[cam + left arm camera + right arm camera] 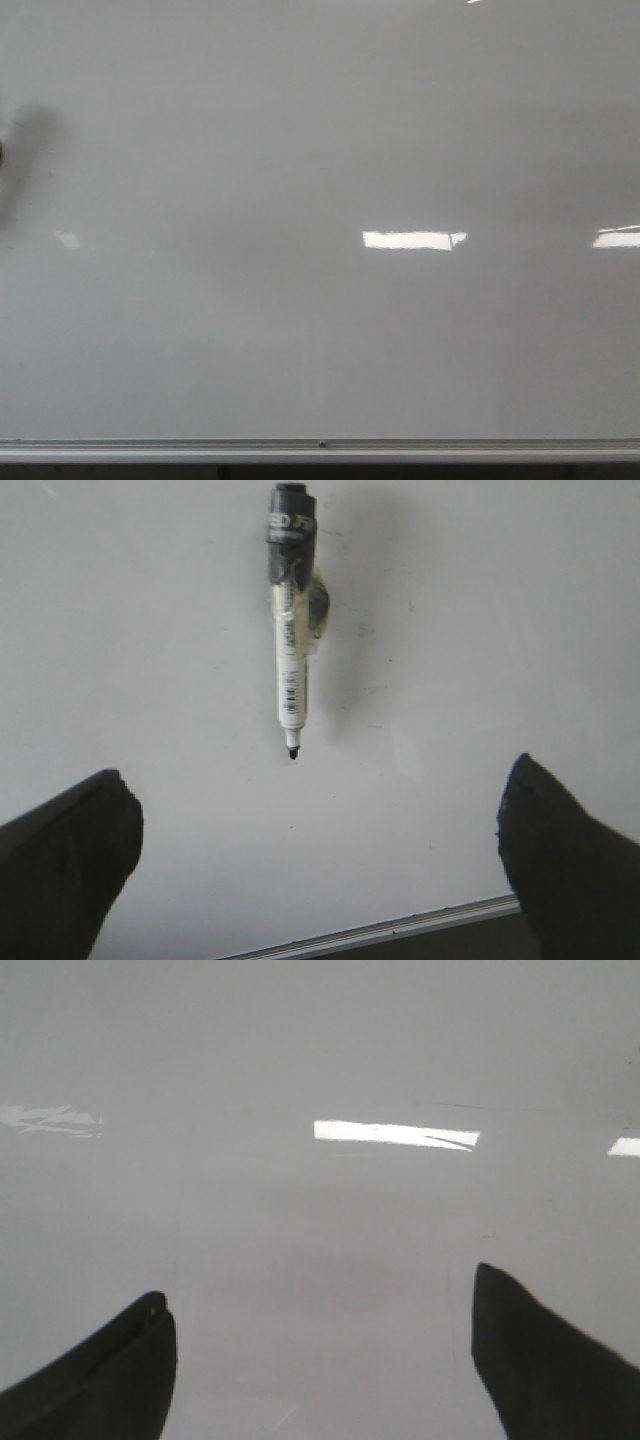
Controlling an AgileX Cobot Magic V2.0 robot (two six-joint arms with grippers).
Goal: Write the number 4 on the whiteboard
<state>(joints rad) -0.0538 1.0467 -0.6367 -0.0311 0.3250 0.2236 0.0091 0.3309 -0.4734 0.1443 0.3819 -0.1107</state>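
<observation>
On the board point(320, 150) nothing is written yet: the front view shows only glossy grey-white surface, bright light reflections and the metal strip point(320, 447) along its lower edge, so the 4 is still to be drawn. Against the board, in the left wrist view, sits a marker point(291, 620) with its dark cap end away from the strip and its uncapped tip pointing toward the strip; it looks stuck there, though by what I cannot tell. The left claw point(320, 865) faces it with jaws spread wide and empty, the marker's tip centred between them but well short of the fingers point(70, 850). The right claw point(320, 1360) is likewise apart and empty, facing bare board. The step in hand looks like fetching the marker with the left claw. To do it well, advance straight along the marker's axis, close on the white barrel rather than near the tip, and keep the grip square so the tip meets the board cleanly.
</observation>
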